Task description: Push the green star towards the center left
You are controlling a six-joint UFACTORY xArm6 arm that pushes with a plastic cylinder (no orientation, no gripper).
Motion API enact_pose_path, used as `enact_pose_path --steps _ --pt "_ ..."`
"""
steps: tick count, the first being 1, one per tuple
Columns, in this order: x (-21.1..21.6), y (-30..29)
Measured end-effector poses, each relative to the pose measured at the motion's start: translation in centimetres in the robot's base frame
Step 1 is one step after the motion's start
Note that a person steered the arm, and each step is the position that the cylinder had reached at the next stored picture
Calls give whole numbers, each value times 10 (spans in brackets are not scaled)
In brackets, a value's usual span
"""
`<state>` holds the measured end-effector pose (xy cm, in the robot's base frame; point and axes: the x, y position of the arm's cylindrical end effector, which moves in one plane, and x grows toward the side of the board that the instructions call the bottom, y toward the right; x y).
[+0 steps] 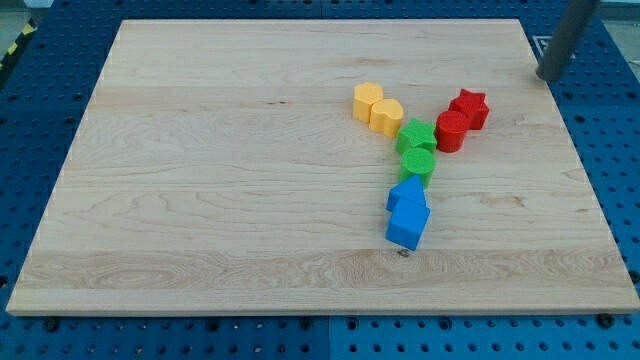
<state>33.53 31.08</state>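
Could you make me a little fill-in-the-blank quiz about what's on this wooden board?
1. The green star touches the green cylinder just below it and a ____ block on its left.
2. My tip sits near the view's top ____ corner, away from all blocks.
3. The two blue blocks lie at the ____ end of the cluster.

Missing words: yellow; right; bottom

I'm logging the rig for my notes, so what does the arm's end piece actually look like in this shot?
Only a plain, straight, dark grey rod shows, entering at the view's top right. It looks smooth and cylindrical, with no cables, markings or labels visible. My tip is its blunt lower end; the arm itself is out of frame.
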Motion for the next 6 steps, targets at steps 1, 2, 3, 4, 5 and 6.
enact_pose_path --steps 1,2,3,4,5,6 --pt "55 16" --pt "95 19" --pt "108 -17" --pt "117 -48" --pt "125 -86" --pt "125 -119"
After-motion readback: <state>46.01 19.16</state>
